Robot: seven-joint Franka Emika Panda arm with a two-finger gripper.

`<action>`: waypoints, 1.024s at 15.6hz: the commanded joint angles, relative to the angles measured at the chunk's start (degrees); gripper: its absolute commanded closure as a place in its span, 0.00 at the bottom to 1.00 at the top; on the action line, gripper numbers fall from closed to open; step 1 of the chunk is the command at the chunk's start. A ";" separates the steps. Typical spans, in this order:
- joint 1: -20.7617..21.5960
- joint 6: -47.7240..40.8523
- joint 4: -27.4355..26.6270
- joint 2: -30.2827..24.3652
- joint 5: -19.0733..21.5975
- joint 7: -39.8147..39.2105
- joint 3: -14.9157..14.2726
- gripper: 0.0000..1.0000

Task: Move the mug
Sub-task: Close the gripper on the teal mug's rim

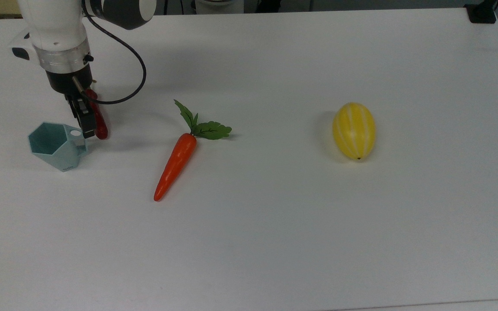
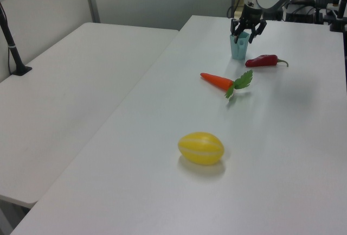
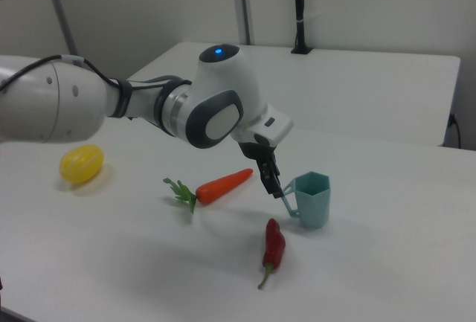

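The pale teal hexagonal mug (image 1: 55,147) stands upright near the top view's left edge, its small handle (image 1: 76,133) pointing toward the red pepper. My gripper (image 1: 86,128) hangs low right at that handle, between the mug and the pepper. Seen in the left view, the gripper (image 2: 247,34) is open, its fingers spread above the mug (image 2: 238,48). The right view has the fingertips (image 3: 274,186) down beside the handle of the mug (image 3: 313,200); I cannot tell whether they touch it.
A red chili pepper (image 1: 99,124) lies just beside the handle. An orange carrot (image 1: 174,167) with green leaves lies mid-table, and a yellow striped melon (image 1: 354,130) farther toward the top view's right. The white table (image 1: 275,242) stretches wide in front.
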 commanded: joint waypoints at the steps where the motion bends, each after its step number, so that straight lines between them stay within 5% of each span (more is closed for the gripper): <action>1: 0.57 3.10 -1.52 0.60 -1.96 1.37 -0.62 0.35; 12: 0.66 6.88 -1.08 5.17 -4.60 1.72 -0.88 0.35; 16: 0.66 8.29 -1.17 5.61 -5.65 1.63 -1.15 0.43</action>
